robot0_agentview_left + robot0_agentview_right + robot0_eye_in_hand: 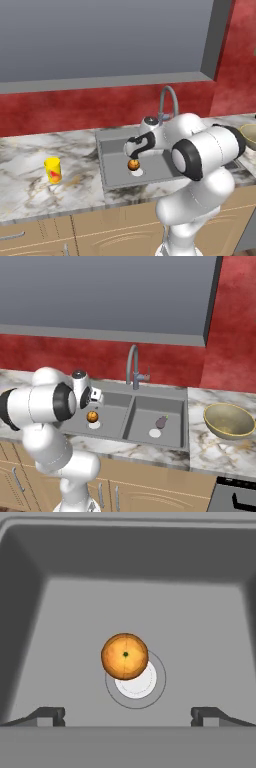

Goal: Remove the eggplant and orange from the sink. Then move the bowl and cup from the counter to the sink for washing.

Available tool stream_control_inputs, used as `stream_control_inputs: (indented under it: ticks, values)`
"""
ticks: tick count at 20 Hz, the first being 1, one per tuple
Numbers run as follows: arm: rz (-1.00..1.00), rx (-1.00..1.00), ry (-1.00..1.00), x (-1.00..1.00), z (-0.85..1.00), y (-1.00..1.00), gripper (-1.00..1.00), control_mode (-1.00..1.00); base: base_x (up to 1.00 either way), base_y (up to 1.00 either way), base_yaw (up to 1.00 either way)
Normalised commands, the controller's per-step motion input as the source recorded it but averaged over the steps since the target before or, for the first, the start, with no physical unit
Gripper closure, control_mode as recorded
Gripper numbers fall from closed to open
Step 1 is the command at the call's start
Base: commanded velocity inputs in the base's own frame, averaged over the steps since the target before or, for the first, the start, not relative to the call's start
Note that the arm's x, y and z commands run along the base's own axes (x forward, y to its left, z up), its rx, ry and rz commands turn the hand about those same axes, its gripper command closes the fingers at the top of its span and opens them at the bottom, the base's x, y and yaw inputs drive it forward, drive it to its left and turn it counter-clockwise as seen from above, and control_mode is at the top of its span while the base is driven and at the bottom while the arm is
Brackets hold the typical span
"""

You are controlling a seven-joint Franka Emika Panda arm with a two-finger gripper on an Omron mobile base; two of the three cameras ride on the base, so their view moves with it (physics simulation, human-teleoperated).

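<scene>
On the left of the marble worktop the yellow cup is standing upright, well apart from the sink. Moving right, the orange is sitting in the left basin, resting partly over the white drain, and the hand is hanging just above it with its fingers spread as wide as they go and gripping nothing. In the hand view the orange is lying a little ahead of the line between the two fingertips and close to the middle of the gap, so the fruit is sitting almost straight below the hand, slightly forward of it; being a ball, it is offering no long axis to line up with. The coming move looks like a short descent with a small forward correction before closing. Further right, the dark eggplant is lying in the right basin beside its own drain, so neither piece of produce is out of the sink yet. At the far right the tan bowl is waiting on the worktop, near the sink's edge.
</scene>
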Motion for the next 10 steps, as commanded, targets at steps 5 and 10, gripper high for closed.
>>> stream_control_inputs:
  ticks: [5,10]
  values:
    - [0.0,0.0,0.0,0.09,-0.15,0.05,-1.0,-1.0,0.0,0.0,0.0]
    - [0.0,0.0,0.0,0.07,-0.14,0.03,-1.0,-1.0,0.0,0.0,0.0]
